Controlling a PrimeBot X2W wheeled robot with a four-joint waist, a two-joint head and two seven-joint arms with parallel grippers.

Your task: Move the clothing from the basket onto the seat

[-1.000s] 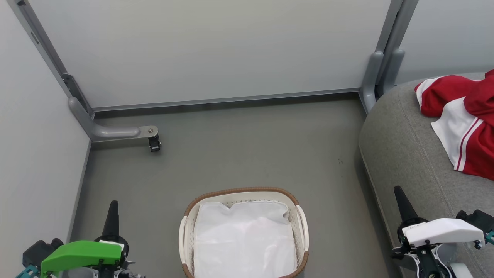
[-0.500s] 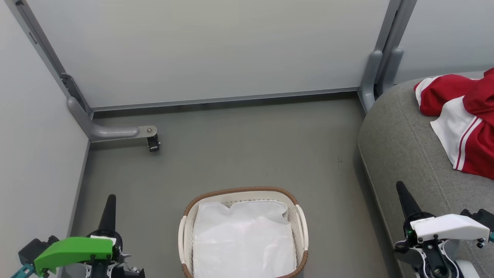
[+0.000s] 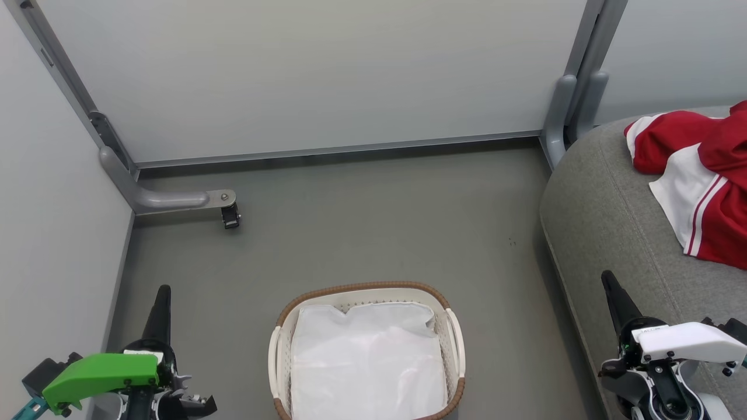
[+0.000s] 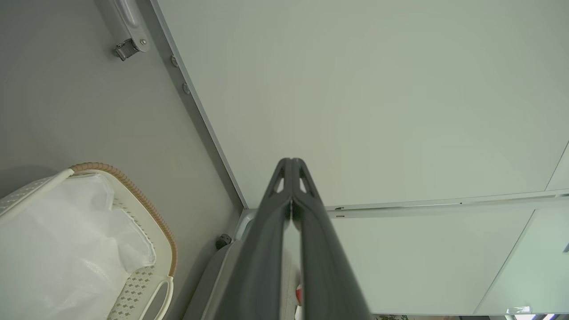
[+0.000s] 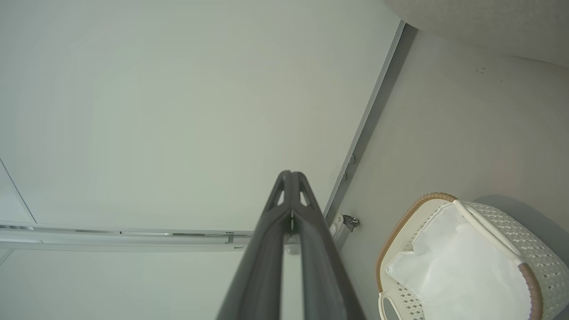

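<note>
The red and white clothing (image 3: 697, 186) lies crumpled on the grey seat (image 3: 613, 233) at the right edge of the head view. On the floor at bottom centre stands the white basket (image 3: 366, 291) with its brown woven rim, holding a plain white liner (image 3: 367, 361). My left gripper (image 3: 163, 290) is shut and holds nothing, low at the left of the basket. Over the seat's front edge my right gripper (image 3: 607, 276) is shut and holds nothing. The basket (image 4: 133, 195) shows in the left wrist view behind the shut fingers (image 4: 291, 186), and the basket (image 5: 444, 198) in the right wrist view.
Pale partition panels (image 3: 327, 76) wall the back and left. A grey bracket foot with a small black caster (image 3: 230, 216) sits on the floor at the back left, and a grey post (image 3: 560, 116) stands beside the seat. Grey floor (image 3: 373, 221) lies between basket and wall.
The view has shifted slightly. Both grippers have slid a little higher and outward in the picture. Basket, clothing and seat stay where they were.
</note>
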